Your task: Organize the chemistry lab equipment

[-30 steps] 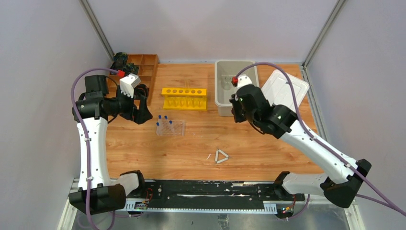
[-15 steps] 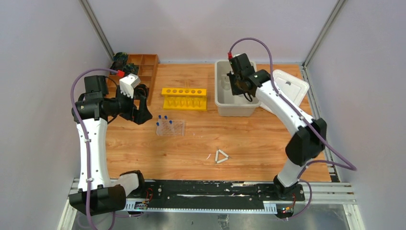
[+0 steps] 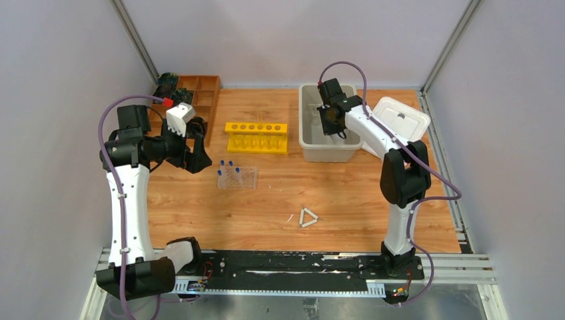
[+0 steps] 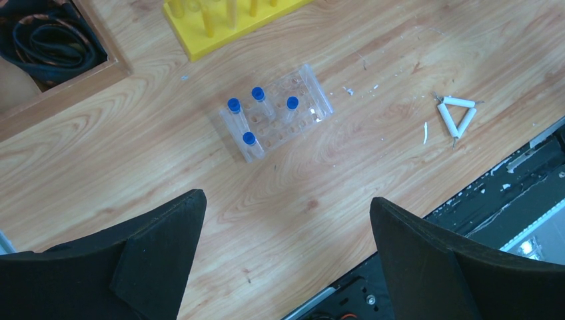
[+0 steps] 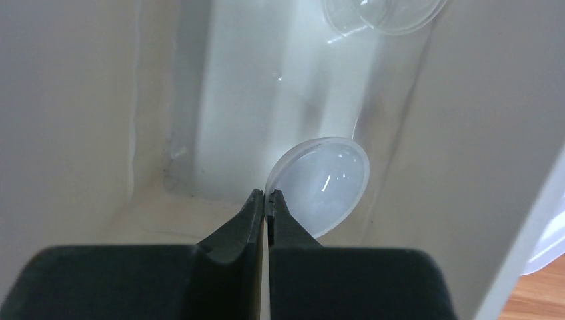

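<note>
Four tubes [image 4: 233, 105] are standing in one rack [image 4: 303, 100]; left gripper [image 4: 286, 201] is hanging open, right gripper [image 5: 266, 195] is sitting closed at one dish [image 5: 326, 183].

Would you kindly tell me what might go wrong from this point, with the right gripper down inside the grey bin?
1. The right gripper is shut, and its tips meet only the thin rim of the round dish beside the bin wall. Whether the rim is actually pinched is unclear, so the dish may slip and drop.
2. A clear glass piece lies farther along in the bin, and a slipping dish could strike it.
</note>
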Motion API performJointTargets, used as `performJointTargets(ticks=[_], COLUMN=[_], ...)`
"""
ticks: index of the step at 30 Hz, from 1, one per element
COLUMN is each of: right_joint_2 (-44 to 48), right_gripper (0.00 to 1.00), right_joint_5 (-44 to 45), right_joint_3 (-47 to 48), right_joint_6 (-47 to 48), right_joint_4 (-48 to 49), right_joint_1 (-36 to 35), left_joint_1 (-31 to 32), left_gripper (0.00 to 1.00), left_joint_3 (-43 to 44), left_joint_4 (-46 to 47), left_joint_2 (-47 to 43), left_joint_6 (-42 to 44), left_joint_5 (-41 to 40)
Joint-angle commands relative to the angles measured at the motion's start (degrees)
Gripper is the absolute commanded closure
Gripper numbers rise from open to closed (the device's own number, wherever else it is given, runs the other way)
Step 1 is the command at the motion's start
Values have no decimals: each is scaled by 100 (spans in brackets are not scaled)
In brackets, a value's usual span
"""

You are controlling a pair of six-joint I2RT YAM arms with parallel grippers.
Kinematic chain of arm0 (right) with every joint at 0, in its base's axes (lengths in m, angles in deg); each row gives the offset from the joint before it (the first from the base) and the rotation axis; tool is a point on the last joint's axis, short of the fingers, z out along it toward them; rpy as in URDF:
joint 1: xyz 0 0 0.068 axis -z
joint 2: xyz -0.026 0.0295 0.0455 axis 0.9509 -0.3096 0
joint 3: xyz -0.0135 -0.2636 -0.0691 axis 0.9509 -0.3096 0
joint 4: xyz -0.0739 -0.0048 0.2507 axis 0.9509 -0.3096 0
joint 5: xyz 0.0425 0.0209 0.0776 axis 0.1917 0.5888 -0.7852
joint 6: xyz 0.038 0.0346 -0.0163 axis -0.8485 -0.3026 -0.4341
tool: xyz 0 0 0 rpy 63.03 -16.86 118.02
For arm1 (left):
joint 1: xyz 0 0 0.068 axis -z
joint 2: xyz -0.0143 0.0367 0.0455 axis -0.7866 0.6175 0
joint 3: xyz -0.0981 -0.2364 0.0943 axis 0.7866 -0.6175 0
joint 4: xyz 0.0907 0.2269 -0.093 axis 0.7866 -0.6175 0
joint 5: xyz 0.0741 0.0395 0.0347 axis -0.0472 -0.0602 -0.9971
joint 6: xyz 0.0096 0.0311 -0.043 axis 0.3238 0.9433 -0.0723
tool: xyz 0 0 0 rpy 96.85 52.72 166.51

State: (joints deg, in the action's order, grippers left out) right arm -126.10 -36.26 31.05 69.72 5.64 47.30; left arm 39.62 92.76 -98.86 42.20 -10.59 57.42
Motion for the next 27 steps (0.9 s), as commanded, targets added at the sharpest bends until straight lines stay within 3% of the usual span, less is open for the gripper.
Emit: performJointTargets(ticks=[1, 13, 18, 23, 27], right_joint_2=[-171, -168, 5, 147, 321], right_gripper=[100, 99, 88, 66, 54], right_joint_5=[-90, -328, -387, -335, -379], right_joint_3=[-271, -1056, -1333, -1455, -1426], right_joint_6=[-183, -227, -278, -364, -413], right_joint_4=[144, 798, 1066, 1152, 1152], right_joint_1=[200, 375, 396, 400, 388], left_joint_1=[-19, -21, -20, -23, -22], left_gripper=[0, 0, 0, 0, 0], left_joint_3=[32, -63, -89, -40, -45], left_joint_4=[-26, -26, -26, -26, -26], left_joint_2=[-63, -96, -105, -108, -140], left_joint_6=[60, 74, 103, 87, 104], left_joint_5=[4, -5, -34, -62, -91])
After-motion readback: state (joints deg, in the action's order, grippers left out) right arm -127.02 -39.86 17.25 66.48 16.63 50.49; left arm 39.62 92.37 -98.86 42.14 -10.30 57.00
